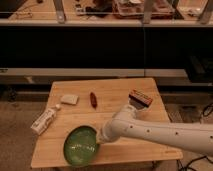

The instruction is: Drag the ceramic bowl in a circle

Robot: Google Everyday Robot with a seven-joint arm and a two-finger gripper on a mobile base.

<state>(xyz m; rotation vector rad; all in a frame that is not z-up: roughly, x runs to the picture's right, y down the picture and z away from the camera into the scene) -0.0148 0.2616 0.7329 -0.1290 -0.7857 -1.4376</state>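
— Where are the jaws?

— Low over the front half of the wooden surface [118, 88], at the tip of the white arm [161, 133] that reaches in from the right. They meet the right-hand rim of the ceramic bowl [80, 146].

— Are they spread, pressed together, or pinching the rim?

— I cannot tell; the end of the arm covers them where it touches the bowl.

— And the bowl itself?

— Green, open side up, directly left of the jaws and touching them. It sits close to the front left corner of the surface, its near rim almost at the edge.

— What lies beyond the jaws?

— To the left and a little farther back, a white tube [45, 121] lies aslant by the left edge, apart from the bowl. Farther back than that, still left of the jaws, there is a small pale packet [69, 99]. Almost straight behind the jaws lies a thin dark-red object [93, 99]; what it is I cannot say. Back and to the right of the jaws, just past the arm's bend, stands a brown and orange box [140, 97].

— And farthest off?

— Well behind the jaws, past the far edge of the surface, runs a dark cabinet front [100, 50] with a long countertop [105, 22] on top, carrying items too blurred to name.
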